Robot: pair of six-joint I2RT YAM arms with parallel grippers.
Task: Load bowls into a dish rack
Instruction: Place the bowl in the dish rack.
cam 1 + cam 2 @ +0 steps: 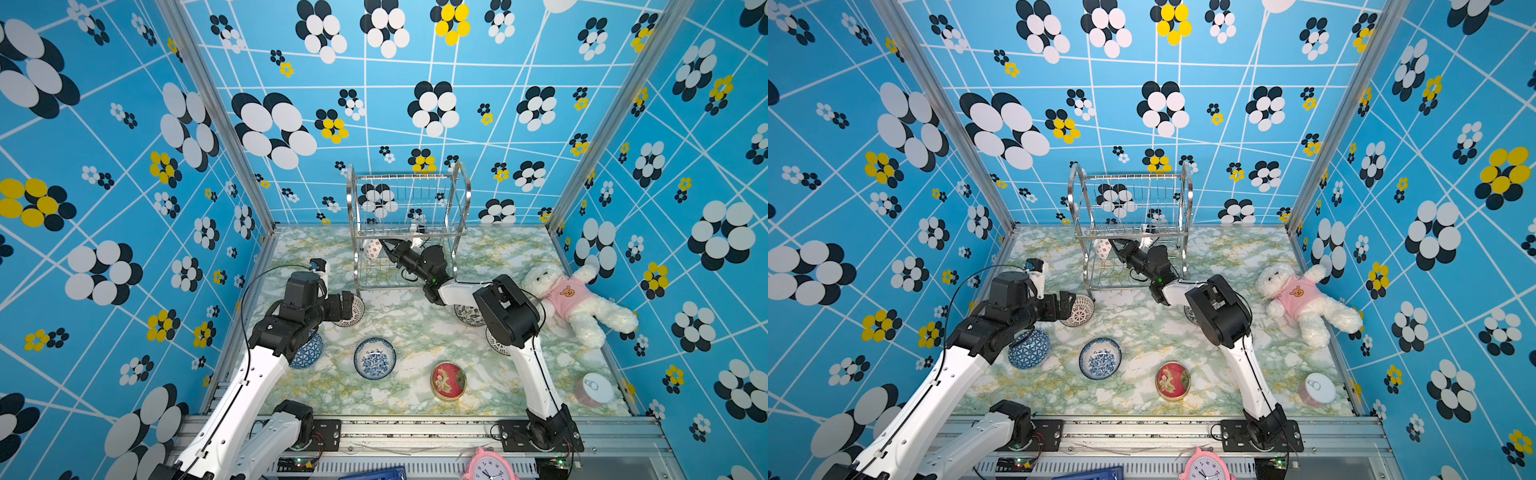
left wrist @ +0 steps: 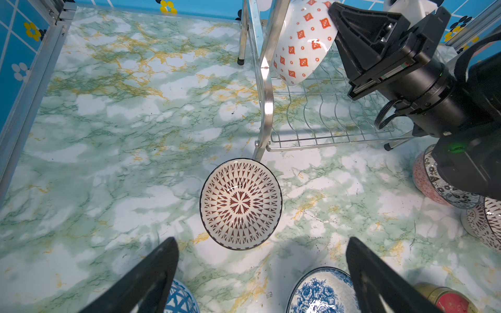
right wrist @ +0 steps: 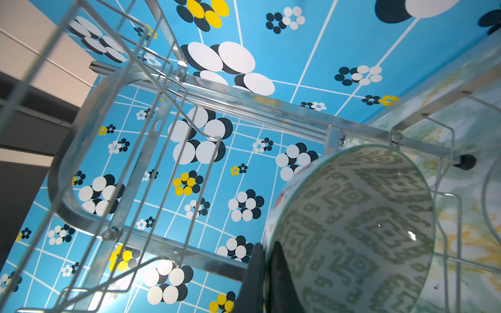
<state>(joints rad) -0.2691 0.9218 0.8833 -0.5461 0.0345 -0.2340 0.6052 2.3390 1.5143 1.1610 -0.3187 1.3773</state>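
Observation:
The dish rack (image 1: 409, 199) stands at the back middle of the table. Inside its lower tier my right gripper (image 1: 384, 245) is shut on the rim of a white bowl with orange-red diamonds (image 2: 301, 46), tipped on edge. The right wrist view shows that bowl's green-patterned inside (image 3: 357, 230) with the fingertips (image 3: 260, 260) pinching its rim. My left gripper (image 2: 261, 241) is open above a brown-patterned bowl (image 2: 240, 203) that sits by the rack's front left foot. A blue triangle-patterned bowl (image 1: 309, 353) and a blue floral bowl (image 1: 374, 358) sit nearer the front.
Two more bowls (image 1: 467, 313) (image 1: 496, 343) lie partly hidden under the right arm. A red round tin (image 1: 448, 381) sits at the front, a can (image 1: 594, 388) at the front right, a white teddy bear (image 1: 577, 303) by the right wall.

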